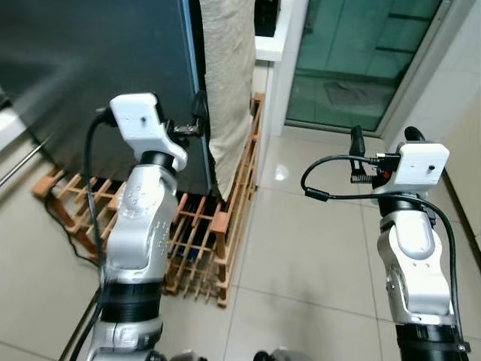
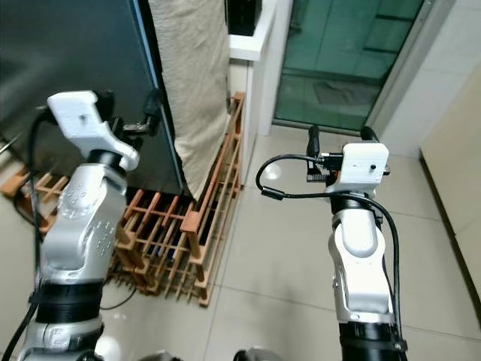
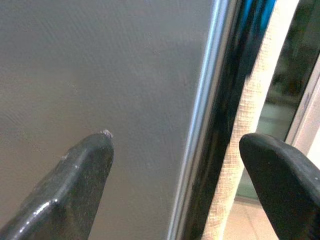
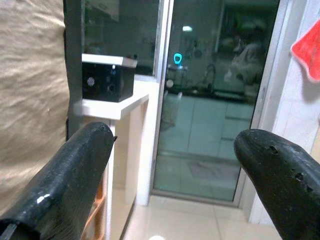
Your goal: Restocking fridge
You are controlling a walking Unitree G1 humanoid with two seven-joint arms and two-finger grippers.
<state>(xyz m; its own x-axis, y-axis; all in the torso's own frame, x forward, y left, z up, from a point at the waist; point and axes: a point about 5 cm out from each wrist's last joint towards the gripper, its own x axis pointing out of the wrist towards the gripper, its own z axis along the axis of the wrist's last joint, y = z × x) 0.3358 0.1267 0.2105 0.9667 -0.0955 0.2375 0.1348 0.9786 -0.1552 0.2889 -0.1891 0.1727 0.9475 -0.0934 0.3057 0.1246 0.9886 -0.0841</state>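
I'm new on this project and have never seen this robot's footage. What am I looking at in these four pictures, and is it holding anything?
The two wide pictures come from cameras in a humanoid robot's head, looking down at its own silver arms. The two close pictures come from cameras on its wrists, looking along the black fingers. The left hand is raised at the edge of the dark fridge door, its fingers open on either side of that edge, apparently about to pull. The right hand hangs open over the tiled floor, facing a glass door. Neither holds anything. A wooden rack stands under the fridge, with beige cloth hanging above it.
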